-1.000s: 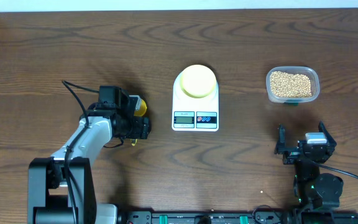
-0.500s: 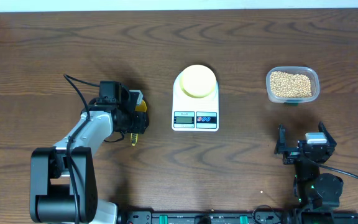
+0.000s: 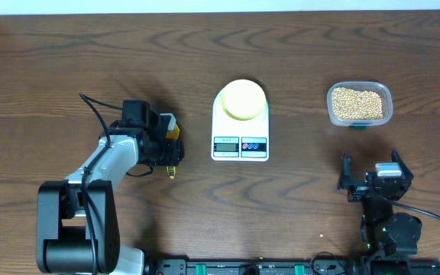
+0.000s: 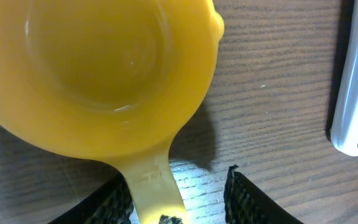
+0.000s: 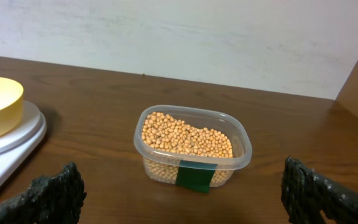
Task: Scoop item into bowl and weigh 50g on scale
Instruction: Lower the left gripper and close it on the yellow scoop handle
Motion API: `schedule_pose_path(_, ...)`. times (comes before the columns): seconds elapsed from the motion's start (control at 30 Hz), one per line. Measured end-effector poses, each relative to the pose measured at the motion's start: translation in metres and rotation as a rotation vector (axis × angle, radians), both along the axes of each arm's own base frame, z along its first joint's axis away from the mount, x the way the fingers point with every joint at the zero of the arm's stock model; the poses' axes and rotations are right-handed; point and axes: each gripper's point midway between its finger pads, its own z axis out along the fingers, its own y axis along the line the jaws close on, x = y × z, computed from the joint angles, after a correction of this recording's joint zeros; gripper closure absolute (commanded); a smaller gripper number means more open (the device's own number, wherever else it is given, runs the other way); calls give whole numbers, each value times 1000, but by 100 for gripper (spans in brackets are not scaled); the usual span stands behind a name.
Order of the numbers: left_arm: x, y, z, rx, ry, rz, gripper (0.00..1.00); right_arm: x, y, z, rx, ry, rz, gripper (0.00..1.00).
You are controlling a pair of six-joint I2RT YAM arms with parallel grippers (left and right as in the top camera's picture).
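The worktop (image 3: pixel 296 46) was of dark brown wood with a strong grain. Near its middle a white digital kitchen scale (image 3: pixel 240 145) stood flat on the wood. To the right of it, well apart, stood a clear rectangular plastic container (image 5: pixel 225 174) filled with tan beans (image 3: pixel 357 101). Left of the scale was a yellow scoop (image 4: pixel 98 68); whether it rested on the wood I could not tell.
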Motion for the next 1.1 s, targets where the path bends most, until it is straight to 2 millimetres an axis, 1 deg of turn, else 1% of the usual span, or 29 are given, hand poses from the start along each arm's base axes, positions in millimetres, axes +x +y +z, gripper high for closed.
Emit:
schedule_pose_path(0.17, -2, -1, -1, -7, 13, 13, 60, 0, 0, 0, 0, 0, 0, 1)
schedule_pose_path(0.3, -1, -1, -1, -7, 11, 21, 66, 0, 0, 0, 0, 0, 0, 1)
schedule_pose_path(0.43, -1, -1, -2, -12, 16, 39, 76, 0, 0, 0, 0, 0, 0, 1)
schedule_pose_path(0.63, 0, 0, -3, -13, 19, 48, 78, 0, 0, 0, 0, 0, 0, 1)
schedule_pose_path(0.7, 0, 0, -3, -14, 22, 57, 81, 0, 0, 0, 0, 0, 0, 1)
schedule_pose_path(0.73, 0, 0, -3, -15, 23, 60, 81, 0, 0, 0, 0, 0, 0, 1)
schedule_pose_path(0.77, 0, -1, -3, -17, 26, 63, 85, 0, 0, 0, 0, 0, 0, 1)
schedule_pose_path(0.87, 0, -2, -3, -25, 32, 74, 85, 0, 0, 0, 0, 0, 0, 1)
schedule_pose_path(1.1, -4, -12, -1, -90, 54, 73, 85, 0, 0, 0, 0, 0, 0, 1)
